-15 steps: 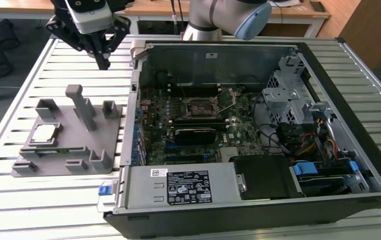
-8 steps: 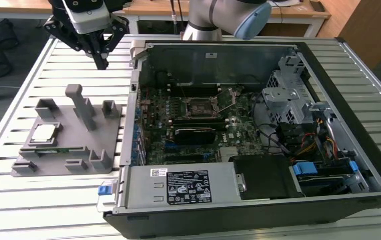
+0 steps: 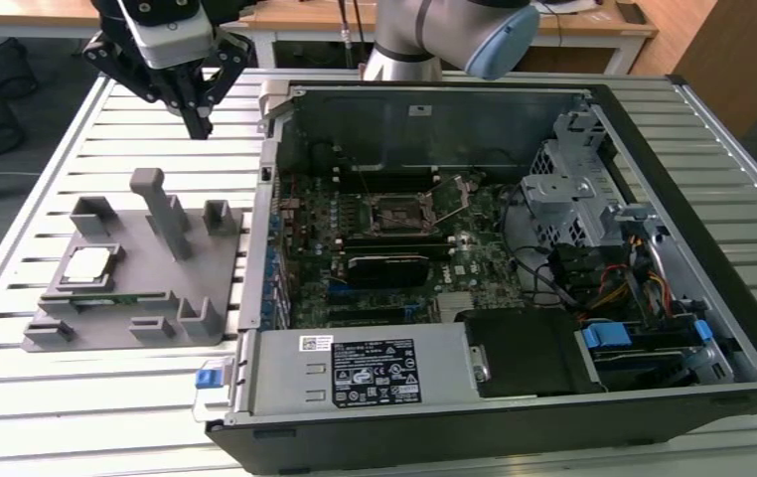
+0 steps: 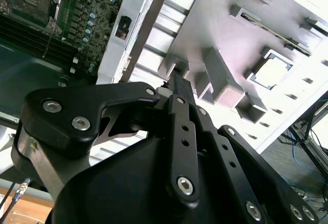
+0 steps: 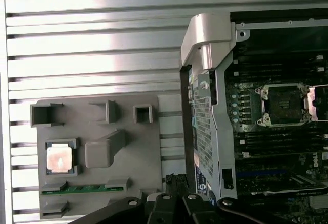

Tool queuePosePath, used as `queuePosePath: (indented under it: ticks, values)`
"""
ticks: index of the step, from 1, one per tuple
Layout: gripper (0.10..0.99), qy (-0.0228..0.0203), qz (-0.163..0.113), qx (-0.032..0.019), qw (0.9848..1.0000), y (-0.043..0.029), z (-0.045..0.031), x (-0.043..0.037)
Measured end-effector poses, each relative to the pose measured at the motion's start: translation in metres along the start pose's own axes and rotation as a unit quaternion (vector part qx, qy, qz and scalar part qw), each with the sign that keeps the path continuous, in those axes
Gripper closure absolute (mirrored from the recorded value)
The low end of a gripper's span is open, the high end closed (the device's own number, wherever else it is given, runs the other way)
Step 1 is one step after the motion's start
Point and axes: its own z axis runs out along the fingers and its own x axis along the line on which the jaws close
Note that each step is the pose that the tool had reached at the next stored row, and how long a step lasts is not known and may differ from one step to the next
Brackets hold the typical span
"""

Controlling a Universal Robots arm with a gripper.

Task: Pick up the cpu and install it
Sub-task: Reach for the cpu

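The cpu (image 3: 88,263) sits in the grey holder (image 3: 140,280); the tool (image 3: 199,129) hangs apart, pinched narrow, holding nothing.

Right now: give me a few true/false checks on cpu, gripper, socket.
1. The cpu sits in the grey holder block. True.
2. The gripper holds the cpu. False: it hangs shut and empty above the slatted table.
3. The socket has a silvery chip in it. False: its middle shows dark.
4. The holder block lies inside the computer case. False: it's on the table, at the exterior view's left of the case.
5. The case is open, motherboard exposed. True.
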Motion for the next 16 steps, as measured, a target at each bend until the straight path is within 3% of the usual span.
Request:
queuePosePath:
  ticks: [16]
  values:
    - [0.976,0.0,0.0,0.0,1.0,-0.0009,0.0004,0.0124]
